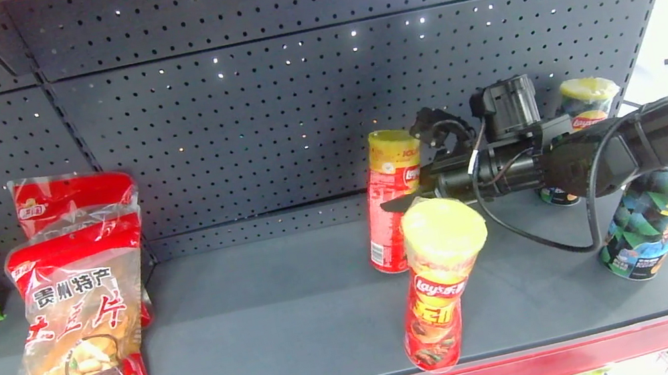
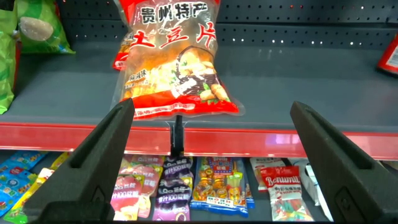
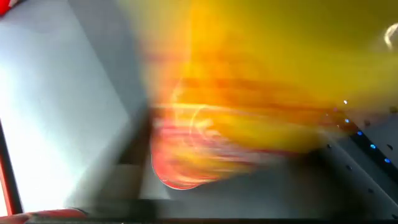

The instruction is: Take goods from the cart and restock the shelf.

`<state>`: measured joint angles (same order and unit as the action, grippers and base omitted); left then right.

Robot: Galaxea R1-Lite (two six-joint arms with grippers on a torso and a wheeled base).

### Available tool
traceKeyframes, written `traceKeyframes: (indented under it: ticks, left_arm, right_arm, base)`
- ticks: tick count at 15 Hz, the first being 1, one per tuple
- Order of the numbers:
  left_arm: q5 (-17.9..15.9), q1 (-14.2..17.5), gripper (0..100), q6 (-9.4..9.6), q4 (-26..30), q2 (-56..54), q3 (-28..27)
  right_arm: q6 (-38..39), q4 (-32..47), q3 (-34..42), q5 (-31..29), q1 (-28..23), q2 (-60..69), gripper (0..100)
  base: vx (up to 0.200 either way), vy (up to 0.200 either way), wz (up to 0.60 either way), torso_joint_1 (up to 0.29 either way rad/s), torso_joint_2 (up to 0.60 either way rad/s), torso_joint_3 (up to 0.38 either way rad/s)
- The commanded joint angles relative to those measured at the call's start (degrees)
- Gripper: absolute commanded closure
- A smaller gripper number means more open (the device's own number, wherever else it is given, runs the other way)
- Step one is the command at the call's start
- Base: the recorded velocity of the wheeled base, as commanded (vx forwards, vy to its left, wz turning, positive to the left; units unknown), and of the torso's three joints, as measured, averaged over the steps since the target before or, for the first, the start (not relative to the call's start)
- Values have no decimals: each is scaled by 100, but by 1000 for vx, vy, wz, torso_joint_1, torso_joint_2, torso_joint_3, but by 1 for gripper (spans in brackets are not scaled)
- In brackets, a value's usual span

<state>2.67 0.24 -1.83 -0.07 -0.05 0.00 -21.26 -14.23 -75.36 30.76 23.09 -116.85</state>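
Right gripper (image 1: pixel 411 193) is apparently against the rear red chip can (image 1: pixel 388 233), which stands upright on the shelf (image 1: pixel 301 315) at 11 o'clock from the front red can (image 1: pixel 443 291). Its wrist view is smeared, so its grip cannot be told. Left gripper (image 2: pixel 211 107) is spread wide before the shelf lip, with the snack bag (image 2: pixel 171 62) at its 12 o'clock.

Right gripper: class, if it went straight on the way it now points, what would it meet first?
The rear red can, just ahead of the right gripper; whether they already touch is unclear.
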Motion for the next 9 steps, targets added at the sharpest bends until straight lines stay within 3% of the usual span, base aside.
traceKeyframes:
  ticks: [1, 9]
  left_arm:
    - [5, 2, 0, -2, -1, 5, 0]
    - [5, 2, 0, -2, -1, 5, 0]
  right_arm:
    - [-18, -1, 39, 0, 3, 13, 100]
    - [17, -1, 224, -290, 3, 294, 100]
  base:
    - [0, 0, 0, 0, 0, 0]
    - [0, 0, 0, 0, 0, 0]
